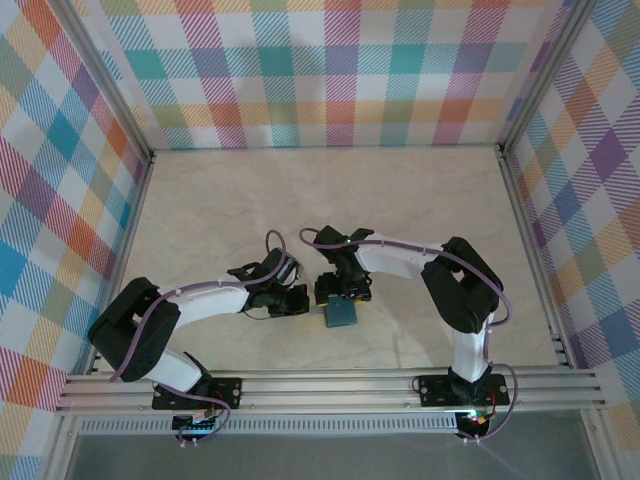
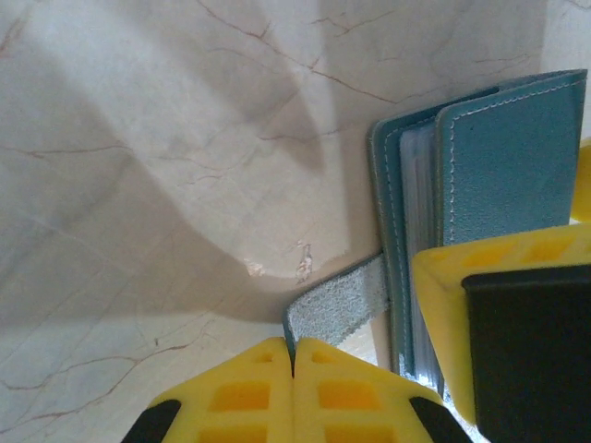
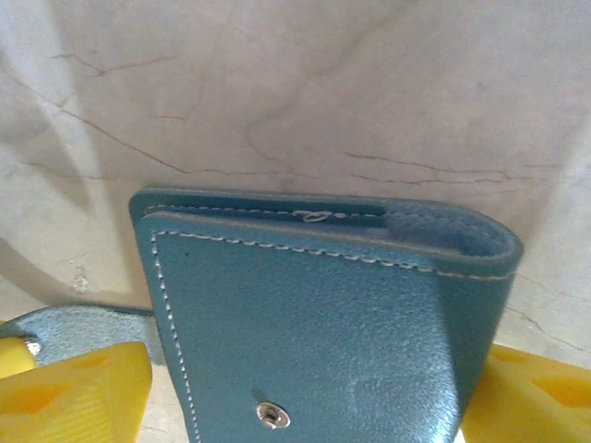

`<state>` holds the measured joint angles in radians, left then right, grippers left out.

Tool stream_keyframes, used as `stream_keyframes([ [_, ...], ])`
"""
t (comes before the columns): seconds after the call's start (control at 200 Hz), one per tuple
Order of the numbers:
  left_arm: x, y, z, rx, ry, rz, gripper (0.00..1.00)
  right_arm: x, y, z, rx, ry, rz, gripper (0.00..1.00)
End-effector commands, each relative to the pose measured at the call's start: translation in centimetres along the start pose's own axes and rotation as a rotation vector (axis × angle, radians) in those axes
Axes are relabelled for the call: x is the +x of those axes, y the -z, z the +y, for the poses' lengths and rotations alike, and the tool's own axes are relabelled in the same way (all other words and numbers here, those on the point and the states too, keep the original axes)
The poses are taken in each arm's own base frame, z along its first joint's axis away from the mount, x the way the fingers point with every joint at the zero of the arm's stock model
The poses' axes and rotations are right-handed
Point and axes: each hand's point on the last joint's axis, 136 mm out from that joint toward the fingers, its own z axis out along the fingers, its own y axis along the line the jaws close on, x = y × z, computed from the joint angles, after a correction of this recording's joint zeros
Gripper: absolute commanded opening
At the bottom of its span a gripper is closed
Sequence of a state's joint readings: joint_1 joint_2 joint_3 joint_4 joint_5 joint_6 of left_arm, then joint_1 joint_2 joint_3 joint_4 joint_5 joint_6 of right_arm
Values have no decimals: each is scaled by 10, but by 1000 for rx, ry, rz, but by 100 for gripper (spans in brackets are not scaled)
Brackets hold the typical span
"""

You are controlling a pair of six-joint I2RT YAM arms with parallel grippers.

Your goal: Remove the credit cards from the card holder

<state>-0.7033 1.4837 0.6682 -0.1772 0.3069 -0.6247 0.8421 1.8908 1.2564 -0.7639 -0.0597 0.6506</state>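
Observation:
The teal card holder [image 1: 340,315] lies folded on the marble table between the two arms. My left gripper [image 2: 294,343] is shut on the end of its suede side tab [image 2: 342,300], just left of the holder [image 2: 508,166]. My right gripper [image 3: 305,369] is open and straddles the holder [image 3: 314,323] from above, one yellow finger on each side. One of those right fingers [image 2: 499,268] shows over the holder's cover in the left wrist view. Pale layered edges show between the covers. The credit cards are hidden inside. A metal snap [image 3: 269,416] sits on the outer cover.
Checkered walls [image 1: 320,70] enclose the table on three sides. An aluminium rail [image 1: 330,385] runs along the near edge by the arm bases. Bare marble [image 1: 330,200] lies beyond the holder.

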Motion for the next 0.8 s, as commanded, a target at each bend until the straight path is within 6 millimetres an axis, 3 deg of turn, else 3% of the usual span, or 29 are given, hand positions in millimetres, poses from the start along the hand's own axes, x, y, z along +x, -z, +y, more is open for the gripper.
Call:
stream_keyframes([
  [0.0,2,0,0,23,0,7,5,-1,6,-5,53,-3,-5,81],
  [0.795,2,14,12,-40,5,-11,5,8,41,-24,88,1,-88,75],
])
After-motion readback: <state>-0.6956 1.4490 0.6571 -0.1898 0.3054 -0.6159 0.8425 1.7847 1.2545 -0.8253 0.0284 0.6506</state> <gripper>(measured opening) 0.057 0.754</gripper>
